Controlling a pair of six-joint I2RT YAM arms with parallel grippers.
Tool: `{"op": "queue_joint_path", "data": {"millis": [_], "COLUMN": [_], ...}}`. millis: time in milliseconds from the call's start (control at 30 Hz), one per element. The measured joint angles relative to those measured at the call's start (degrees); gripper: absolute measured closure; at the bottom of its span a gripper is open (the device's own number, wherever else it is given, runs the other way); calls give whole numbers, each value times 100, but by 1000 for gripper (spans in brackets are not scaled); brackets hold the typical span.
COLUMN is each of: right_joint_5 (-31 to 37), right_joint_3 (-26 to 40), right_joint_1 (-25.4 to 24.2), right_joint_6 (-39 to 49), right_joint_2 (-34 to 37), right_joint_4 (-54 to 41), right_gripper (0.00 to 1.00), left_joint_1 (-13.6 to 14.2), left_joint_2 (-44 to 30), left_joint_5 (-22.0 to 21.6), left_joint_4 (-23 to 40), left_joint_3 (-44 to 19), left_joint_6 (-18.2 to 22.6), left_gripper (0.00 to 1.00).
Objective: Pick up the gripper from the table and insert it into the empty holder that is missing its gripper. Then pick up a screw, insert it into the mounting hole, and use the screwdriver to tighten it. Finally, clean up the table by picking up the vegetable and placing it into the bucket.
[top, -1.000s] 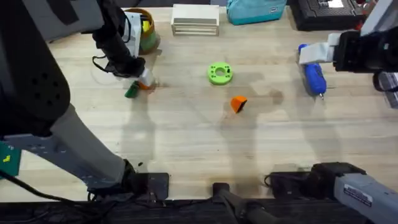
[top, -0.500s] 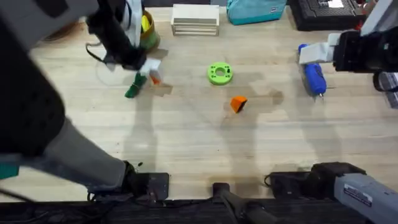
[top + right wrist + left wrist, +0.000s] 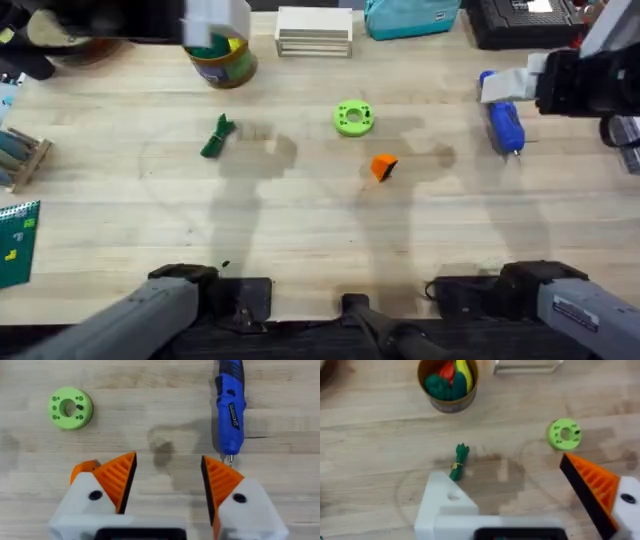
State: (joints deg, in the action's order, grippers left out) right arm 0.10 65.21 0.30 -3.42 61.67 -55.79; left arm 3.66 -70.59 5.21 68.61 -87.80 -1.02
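Two arms are working over a pale wooden table [image 3: 300, 230], and from above the left gripper [image 3: 215, 25] is hanging high over the yellow bucket [image 3: 228, 62] at the far left, blurred, so I cannot tell from here how its fingers stand. The dark-green vegetable [image 3: 215, 138] is lying on the wood nearer than the bucket, apart from it. The lime-green ring [image 3: 353, 117] is sitting mid-table, and the orange gripper [image 3: 383, 167] is resting just nearer and to the right of it. The blue screwdriver [image 3: 503, 122] is lying at the right, under the right gripper [image 3: 512, 86]. A white slatted box [image 3: 314, 32], a teal bag [image 3: 410, 18] and a black case [image 3: 525, 20] are lining the far edge.

Looking down through the left wrist camera, the left fingers are standing spread with nothing between them: one is the bare white holder [image 3: 442, 505], the other is carrying an orange pad. The vegetable is lying just beyond the holder, the bucket, with toy pieces in it, farther off.

Through the right wrist camera, the two orange-padded fingers are parted and empty, the screwdriver's tip pointing toward one of them, the ring well off to the side.
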Motion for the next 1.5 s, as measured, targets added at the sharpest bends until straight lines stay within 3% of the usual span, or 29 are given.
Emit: {"op": "queue_joint_path", "data": {"millis": [200, 500, 600, 733, 767, 1067, 1267, 1500], "right_joint_5": [0, 0, 0, 0, 0, 0, 0, 0], "right_joint_3": [0, 0, 0, 0, 0, 0, 0, 0], "right_joint_1": [0, 0, 0, 0, 0, 0, 0, 0], "right_joint_6": [0, 0, 0, 0, 0, 0, 0, 0], "right_joint_2": [0, 2, 1, 0, 2, 0, 0, 0], "right_joint_4": [0, -2, 0, 0, -2, 0, 0, 0], "right_gripper": [243, 243, 243, 243, 242, 243, 242, 243], "left_joint_1": [0, 0, 0, 0, 0, -106, -262, -516], "left_joint_2": [1204, 1558, 1720, 2380, 3082, 4910, 5794, 6658], "left_joint_5": [174, 199, 132, 98, 101, 305, 437, 585], "left_joint_4": [-225, -200, -436, -1367, -2291, -4712, -5621, -5782], "left_joint_3": [-23, -12, 305, 1438, 2536, 5538, 6939, 7985], "left_joint_6": [-219, -251, -249, -245, -242, -244, -242, -452], "left_gripper": [10, 10, 11, 10, 10, 10, 10, 10]}}
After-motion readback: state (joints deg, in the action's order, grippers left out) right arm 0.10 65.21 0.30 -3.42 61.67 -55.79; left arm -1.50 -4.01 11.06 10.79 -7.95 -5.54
